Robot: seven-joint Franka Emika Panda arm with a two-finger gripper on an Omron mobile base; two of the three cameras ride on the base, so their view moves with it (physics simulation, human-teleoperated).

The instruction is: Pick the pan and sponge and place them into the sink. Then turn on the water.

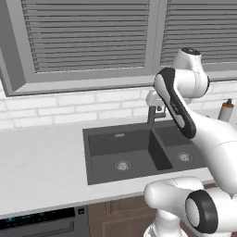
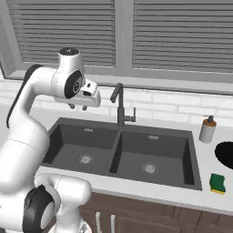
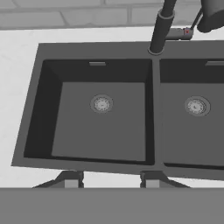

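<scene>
tool (image 2: 78, 108) over sink's (image 2: 63, 125) left basin, sponge (image 2: 217, 183) far right.

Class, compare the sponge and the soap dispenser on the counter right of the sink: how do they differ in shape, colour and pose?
The sponge is a small flat block lying near the counter's front edge; the soap dispenser is a taller bottle standing upright nearer the back wall. The sponge is green over yellow; the soap dispenser is pale with a dark pump top. Both rest on the counter right of the sink, outside its basins.

Sponge (image 2: 217, 183) on counter right of sink (image 2: 123, 132), near pan (image 2: 225, 154)
</scene>
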